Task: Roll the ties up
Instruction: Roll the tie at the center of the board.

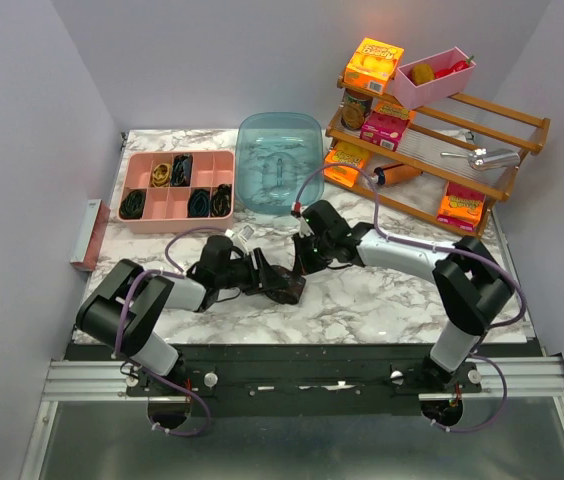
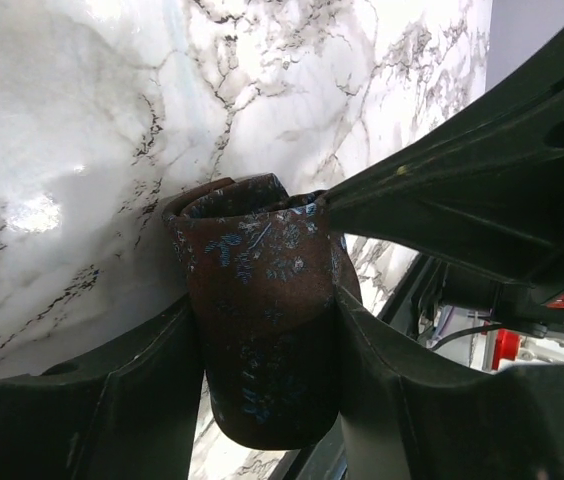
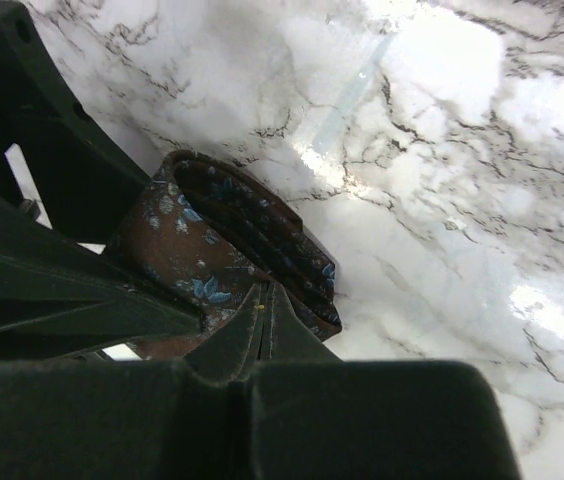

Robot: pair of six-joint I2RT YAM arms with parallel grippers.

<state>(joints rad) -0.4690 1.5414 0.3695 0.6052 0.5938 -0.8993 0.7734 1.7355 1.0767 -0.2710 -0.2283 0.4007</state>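
Though dark brown, blue-flecked tie coil [image 2: 262,330]

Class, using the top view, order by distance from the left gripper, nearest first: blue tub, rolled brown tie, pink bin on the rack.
1. Rolled brown tie, between the left gripper fingers.
2. Blue tub, behind, mid-table.
3. Pink bin, far right, on rack.

The rolled fabric necktie [image 2: 262,330] is dark reddish-brown, flecked with small pale-blue floral motifs. The marble-look counter [image 1: 382,300] is white with grey and black veining. The left arm's plastic fingers [image 2: 112,400] are plain matte black. The compartmented plastic tray [image 1: 177,224] is pink, its coils mostly dark, one yellowish. The translucent plastic tub [image 1: 262,140] is teal-blue. The cardboard box [image 1: 374,62] is orange and yellow.
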